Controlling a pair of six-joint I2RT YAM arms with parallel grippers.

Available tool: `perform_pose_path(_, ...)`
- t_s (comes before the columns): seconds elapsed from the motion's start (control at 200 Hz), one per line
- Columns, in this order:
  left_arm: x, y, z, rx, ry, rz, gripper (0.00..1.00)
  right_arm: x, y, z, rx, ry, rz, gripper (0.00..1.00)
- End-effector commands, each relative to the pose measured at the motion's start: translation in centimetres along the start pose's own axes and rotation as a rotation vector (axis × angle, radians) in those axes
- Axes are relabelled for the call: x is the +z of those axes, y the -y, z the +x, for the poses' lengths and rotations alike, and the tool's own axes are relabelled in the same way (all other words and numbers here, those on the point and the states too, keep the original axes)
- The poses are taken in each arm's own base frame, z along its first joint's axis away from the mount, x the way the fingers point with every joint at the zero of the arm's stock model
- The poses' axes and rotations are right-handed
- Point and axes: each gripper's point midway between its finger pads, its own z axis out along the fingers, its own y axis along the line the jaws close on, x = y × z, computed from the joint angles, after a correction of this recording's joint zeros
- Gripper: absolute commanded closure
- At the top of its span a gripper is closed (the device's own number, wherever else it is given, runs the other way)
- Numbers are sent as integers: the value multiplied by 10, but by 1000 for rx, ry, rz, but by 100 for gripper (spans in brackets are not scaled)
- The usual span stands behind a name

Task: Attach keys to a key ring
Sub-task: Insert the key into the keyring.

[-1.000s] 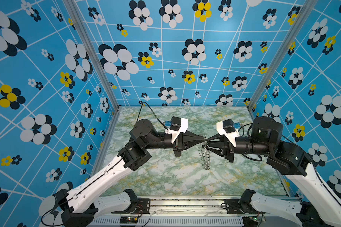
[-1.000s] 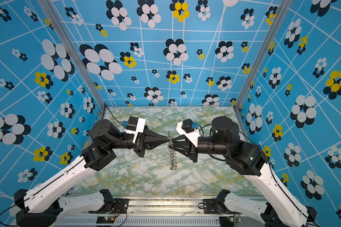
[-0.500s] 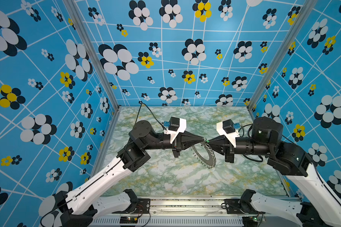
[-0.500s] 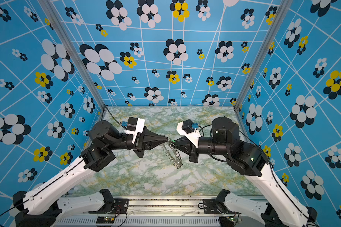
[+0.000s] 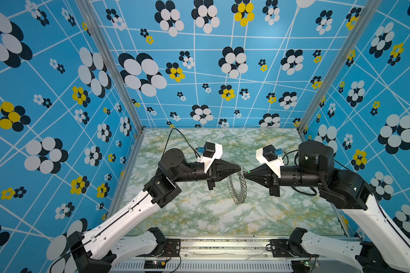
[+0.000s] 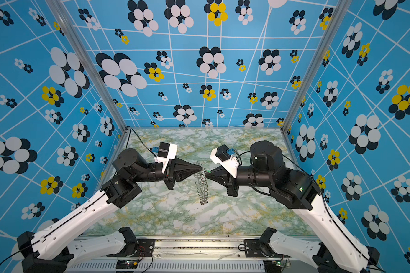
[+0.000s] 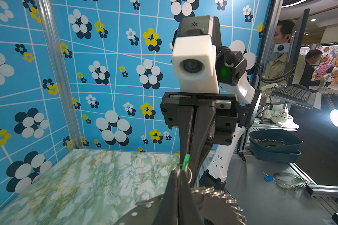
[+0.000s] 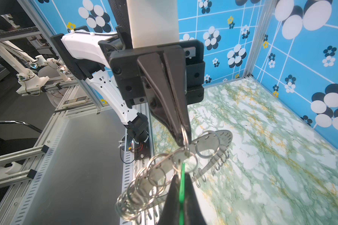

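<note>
The key ring hangs upright in mid-air over the middle of the table, seen nearly edge-on in both top views. We see the left end effector pressed together on one wire loop at the ring's upper edge, so the flat plate dangles below its tip. The right end effector faces it tip to tip, pinching the green key tag, whose free end reaches in among the loops just beside the left tip. The ring's lower edge looks clear of the table. Open table lies all round it, and the patterned walls stand well apart from both tips.
</note>
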Motion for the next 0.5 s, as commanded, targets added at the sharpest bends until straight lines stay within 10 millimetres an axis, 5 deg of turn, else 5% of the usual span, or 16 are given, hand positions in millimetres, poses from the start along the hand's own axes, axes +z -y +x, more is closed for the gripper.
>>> perform_pose_path(0.0,-8,1,-12,19,55,-9,100,5,-4,10,4,-53,-10,100)
perform_pose_path(0.495,-13,-12,40,-100,-56,-30,100,11,2,40,10,-193,9,100)
